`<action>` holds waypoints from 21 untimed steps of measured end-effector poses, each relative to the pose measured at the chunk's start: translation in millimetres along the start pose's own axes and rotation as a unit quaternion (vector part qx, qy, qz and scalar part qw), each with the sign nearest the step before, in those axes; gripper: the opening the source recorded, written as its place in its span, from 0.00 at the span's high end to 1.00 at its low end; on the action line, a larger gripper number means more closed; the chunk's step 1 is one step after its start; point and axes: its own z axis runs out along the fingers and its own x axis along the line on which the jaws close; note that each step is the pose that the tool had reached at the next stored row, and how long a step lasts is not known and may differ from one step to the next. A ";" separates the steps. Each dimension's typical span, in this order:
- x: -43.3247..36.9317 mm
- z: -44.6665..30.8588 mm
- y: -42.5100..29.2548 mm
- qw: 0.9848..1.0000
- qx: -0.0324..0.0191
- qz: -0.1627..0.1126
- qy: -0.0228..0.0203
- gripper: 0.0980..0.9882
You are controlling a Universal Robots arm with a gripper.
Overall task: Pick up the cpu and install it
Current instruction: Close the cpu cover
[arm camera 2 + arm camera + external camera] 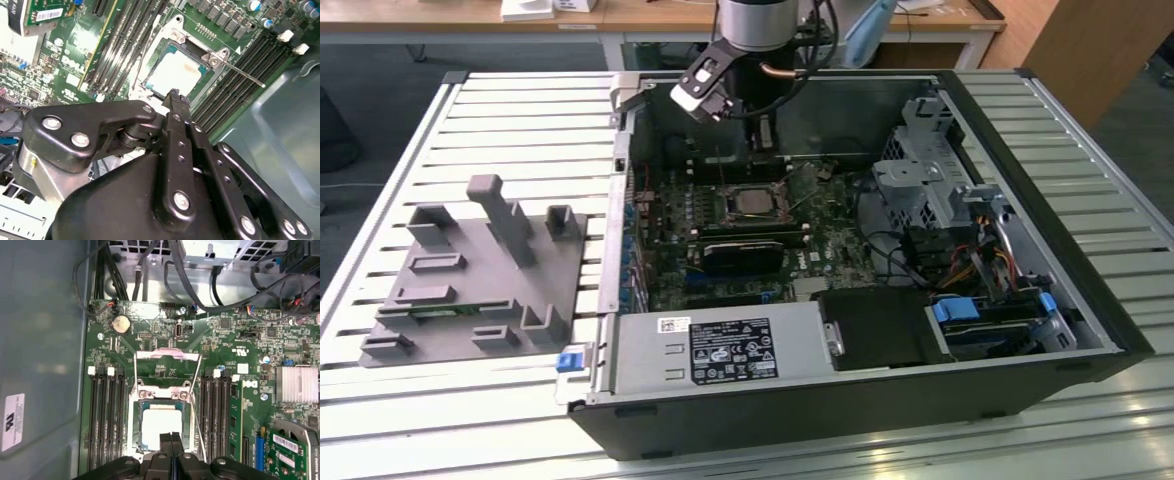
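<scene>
1. One cpu [161, 422] lies flat in the open socket [160, 395] on the motherboard [155, 325], inside the computer case [854, 410].
2. Just above one edge of the chip hangs the gripper [171, 436], its fingers [165, 442] pressed together and holding nothing.
3. Done well, this step seems to call for a square approach and light pressure, so the chip stays level.
4. The first wrist view shows the raised load frame [167, 355]. The exterior view adds the grey tray [467, 300], well apart on the slatted surface [520, 120].

The cpu [161, 424] is silver, the motherboard [150, 346] green, the tray [464, 290] grey.
</scene>
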 end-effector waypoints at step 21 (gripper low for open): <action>-1.9 -0.1 42.3 1.000 0.007 0.000 0.001 0.99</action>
